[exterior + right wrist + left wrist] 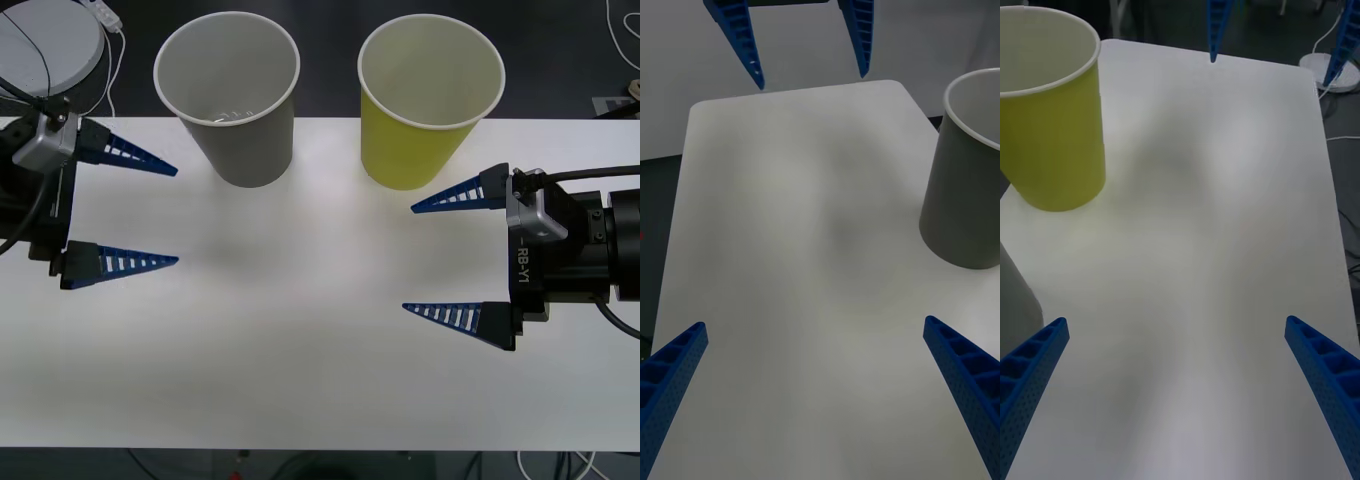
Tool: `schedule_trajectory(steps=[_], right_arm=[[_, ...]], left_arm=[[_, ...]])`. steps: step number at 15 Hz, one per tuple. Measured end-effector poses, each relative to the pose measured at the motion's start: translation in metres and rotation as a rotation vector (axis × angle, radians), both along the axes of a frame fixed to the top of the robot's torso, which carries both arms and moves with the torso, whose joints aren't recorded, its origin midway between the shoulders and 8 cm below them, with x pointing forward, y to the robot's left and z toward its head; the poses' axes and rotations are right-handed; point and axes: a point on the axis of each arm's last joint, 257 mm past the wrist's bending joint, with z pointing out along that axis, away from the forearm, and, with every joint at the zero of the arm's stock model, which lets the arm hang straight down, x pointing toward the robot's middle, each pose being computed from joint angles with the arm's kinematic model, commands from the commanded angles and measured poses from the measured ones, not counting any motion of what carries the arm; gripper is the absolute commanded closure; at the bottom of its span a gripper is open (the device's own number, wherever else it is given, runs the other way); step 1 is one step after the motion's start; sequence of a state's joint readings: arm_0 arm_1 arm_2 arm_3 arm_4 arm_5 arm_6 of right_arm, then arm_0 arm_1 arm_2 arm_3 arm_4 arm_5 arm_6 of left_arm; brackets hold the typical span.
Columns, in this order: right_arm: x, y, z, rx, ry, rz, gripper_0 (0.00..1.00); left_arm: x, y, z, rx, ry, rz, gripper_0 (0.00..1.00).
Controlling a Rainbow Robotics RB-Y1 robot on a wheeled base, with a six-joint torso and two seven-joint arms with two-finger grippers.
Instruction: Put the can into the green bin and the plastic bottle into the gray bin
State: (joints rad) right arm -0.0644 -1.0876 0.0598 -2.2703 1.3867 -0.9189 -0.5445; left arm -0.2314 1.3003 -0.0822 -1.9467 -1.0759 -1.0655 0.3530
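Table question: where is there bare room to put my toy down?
The white table is bare across the middle, between the left gripper and the right gripper, and all along the near edge. It is crowded only at the far edge, where the gray cup and green cup stand.

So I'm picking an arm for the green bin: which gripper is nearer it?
Right. The right gripper is open just below and beside the green bin; the left gripper is open across the table, beyond the gray bin.
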Motion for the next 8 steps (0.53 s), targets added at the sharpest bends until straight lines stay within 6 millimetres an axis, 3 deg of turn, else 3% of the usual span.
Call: schedule_trajectory(steps=[8], right_arm=[[0.0,0.0,0.0,0.0,0.0,0.0,0.0]], left_arm=[[-0.041,0.025,-0.005,0.048,-0.008,-0.007,0.0]])
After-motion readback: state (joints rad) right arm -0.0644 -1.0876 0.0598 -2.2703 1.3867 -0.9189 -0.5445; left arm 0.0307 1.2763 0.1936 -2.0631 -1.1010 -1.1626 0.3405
